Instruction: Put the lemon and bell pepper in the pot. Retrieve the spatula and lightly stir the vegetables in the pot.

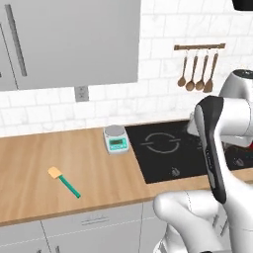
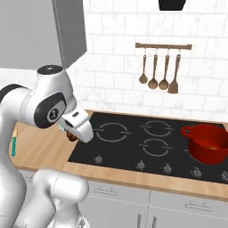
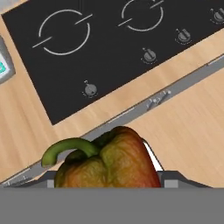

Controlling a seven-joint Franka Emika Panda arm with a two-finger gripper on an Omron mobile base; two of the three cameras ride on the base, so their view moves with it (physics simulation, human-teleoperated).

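The bell pepper (image 3: 109, 164), mottled green, orange and red with a curved green stem, fills the bottom of the hand view, and my gripper (image 2: 70, 133) is shut on it. It hangs above the front left corner of the black cooktop (image 2: 133, 142). The red pot (image 2: 207, 142) stands on the right burner, far to the right of the gripper. A small yellow patch of the lemon (image 2: 213, 148) shows inside the pot. The wooden spatula (image 2: 173, 82) hangs rightmost on the wall rack, next to three round spoons. My arm hides most of the pot (image 1: 239, 153) in the left base view.
A kitchen scale (image 1: 116, 138) stands on the wooden counter just left of the cooktop. Further left on the counter (image 1: 29, 168) lies a teal-handled utensil (image 1: 64, 181) with an orange head. A grey wall cabinet (image 1: 74, 39) hangs above, and knobs line the cooktop's front edge.
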